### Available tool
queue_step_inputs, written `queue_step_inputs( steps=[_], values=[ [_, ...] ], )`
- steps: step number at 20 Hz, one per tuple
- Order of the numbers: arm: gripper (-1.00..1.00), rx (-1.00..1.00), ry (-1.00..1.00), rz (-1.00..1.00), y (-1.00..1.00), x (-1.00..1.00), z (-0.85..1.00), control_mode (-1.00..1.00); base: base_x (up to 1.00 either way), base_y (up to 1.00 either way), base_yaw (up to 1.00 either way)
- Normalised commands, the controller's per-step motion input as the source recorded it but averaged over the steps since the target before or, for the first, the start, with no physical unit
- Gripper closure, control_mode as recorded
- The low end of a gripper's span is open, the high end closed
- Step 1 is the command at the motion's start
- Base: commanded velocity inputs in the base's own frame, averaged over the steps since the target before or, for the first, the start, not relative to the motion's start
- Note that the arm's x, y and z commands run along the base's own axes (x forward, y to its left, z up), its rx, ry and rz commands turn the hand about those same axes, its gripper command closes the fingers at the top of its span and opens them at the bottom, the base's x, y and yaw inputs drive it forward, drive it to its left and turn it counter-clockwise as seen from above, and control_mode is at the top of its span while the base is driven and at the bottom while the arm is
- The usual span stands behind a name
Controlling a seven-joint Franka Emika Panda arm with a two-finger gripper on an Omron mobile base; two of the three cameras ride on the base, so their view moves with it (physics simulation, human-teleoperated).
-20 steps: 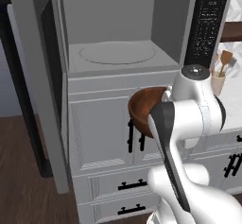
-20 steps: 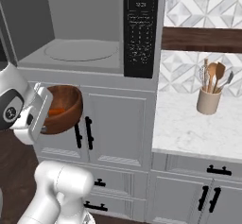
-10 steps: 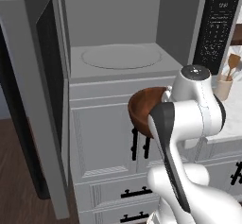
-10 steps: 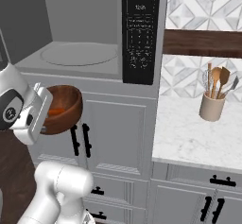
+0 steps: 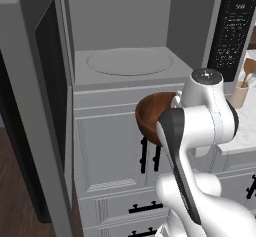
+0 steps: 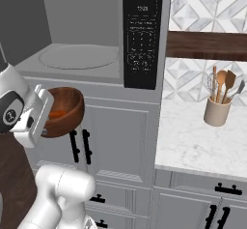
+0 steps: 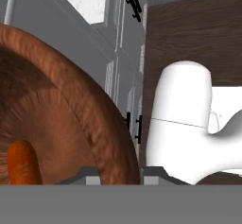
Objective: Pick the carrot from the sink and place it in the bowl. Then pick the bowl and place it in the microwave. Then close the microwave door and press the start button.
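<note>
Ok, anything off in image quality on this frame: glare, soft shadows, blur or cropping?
Left base view: flat rendered light, no glare, the microwave cavity evenly grey, the arm covering part of the bowl. Right base view: sharp, with soft shading inside the bowl around the carrot. Hand view: the bowl rim looms large and is cropped, its wood grain coarse and smeared.

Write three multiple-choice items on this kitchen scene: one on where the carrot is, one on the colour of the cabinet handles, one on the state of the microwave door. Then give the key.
1. Where is the carrot?
A. on the turntable
B. inside the bowl
C. on the marble counter

2. What colour are the cabinet handles?
A. black
B. silver
C. brass

3. How does the microwave door stand?
A. shut
B. missing
C. swung open

Key: 1 B, orange shows against the bowl's inner wall. 2 A, dark bars on grey cabinet fronts. 3 C, the microwave cavity and turntable lie exposed.
</note>
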Motion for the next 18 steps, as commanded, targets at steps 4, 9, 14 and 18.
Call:
queue_step_inputs(
  steps=[4,9,14,18],
  values=[
    [1.0,0.0,0.0,0.0,0.0,0.0,0.0,1.0,-0.03,0.0,0.01],
    [1.0,0.0,-0.3,0.0,0.0,-0.45,0.23,-1.0,0.0,0.0,0.0],
    [1.0,0.0,-0.25,0.0,0.02,0.19,0.67,-1.0,0.0,0.0,0.0],
    [1.0,0.0,0.0,0.0,0.0,0.74,0.76,-1.0,0.0,0.0,0.0]
  ],
)
